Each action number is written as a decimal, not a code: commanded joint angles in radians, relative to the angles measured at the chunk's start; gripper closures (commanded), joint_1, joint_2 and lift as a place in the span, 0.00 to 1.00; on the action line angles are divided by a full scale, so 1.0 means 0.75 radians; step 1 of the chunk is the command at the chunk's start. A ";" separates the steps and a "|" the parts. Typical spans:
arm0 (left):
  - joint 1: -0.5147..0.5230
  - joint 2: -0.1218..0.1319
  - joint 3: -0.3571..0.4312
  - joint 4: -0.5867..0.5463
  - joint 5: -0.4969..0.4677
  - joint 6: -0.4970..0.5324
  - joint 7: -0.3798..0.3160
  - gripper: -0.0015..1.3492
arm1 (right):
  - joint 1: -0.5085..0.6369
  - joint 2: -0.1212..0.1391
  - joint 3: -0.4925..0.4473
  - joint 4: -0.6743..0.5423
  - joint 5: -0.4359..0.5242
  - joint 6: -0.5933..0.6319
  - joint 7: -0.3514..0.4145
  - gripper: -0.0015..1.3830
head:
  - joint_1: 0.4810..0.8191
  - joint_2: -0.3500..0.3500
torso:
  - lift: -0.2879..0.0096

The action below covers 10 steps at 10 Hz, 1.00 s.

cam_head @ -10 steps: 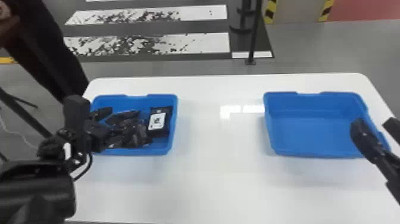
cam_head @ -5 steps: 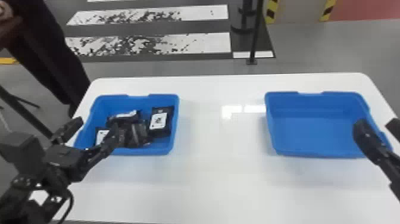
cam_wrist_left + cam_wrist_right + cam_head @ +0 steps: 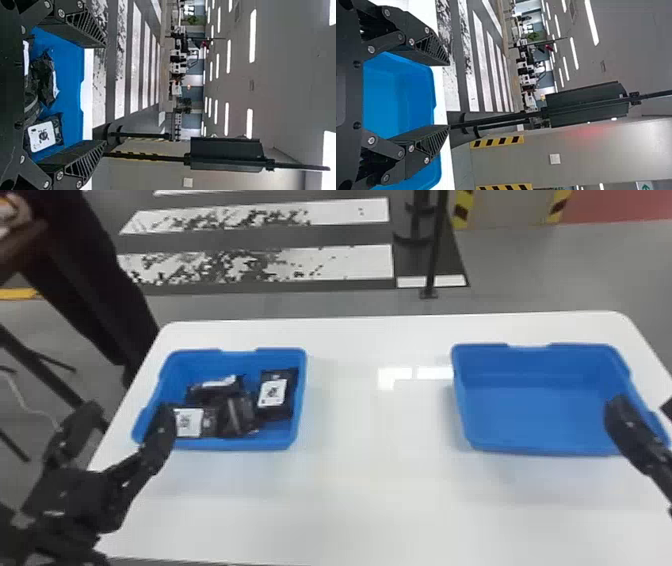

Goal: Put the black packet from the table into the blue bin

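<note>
Several black packets [image 3: 240, 415] lie grouped in the left blue bin [image 3: 230, 362] on a white bench [image 3: 380, 500], with the left end effector [image 3: 130, 412], fingers spread apart, near its outer corner. The right end effector [image 3: 644, 405], fingers also parted, hangs by the right blue bin [image 3: 530, 410].

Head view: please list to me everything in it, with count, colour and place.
Packets: at least four, black, in left bin
Left bin: one, blue, on table
Right bin: one, blue, on table
Table: one, white, centre
Posts: two, black, behind table
Floor stripes: several, white, behind table
Hazard strips: two, yellow-black, far right
Cable: one, whitish, left of table
Rods: several, black, left of table
Left gripper: one, black, by left bin, open
Right gripper: one, black, by right bin, open
</note>
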 commanded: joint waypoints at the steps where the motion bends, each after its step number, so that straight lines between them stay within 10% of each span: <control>1: 0.018 0.002 -0.011 -0.006 0.031 -0.046 0.003 0.14 | 0.007 0.001 0.003 0.000 -0.002 0.000 0.000 0.37 | 0.63 0.66 | 0.60; 10: 0.011 0.033 -0.057 -0.003 0.063 -0.072 0.007 0.14 | 0.010 0.001 0.003 -0.013 0.017 -0.016 0.000 0.37 | 0.63 0.62 | 0.60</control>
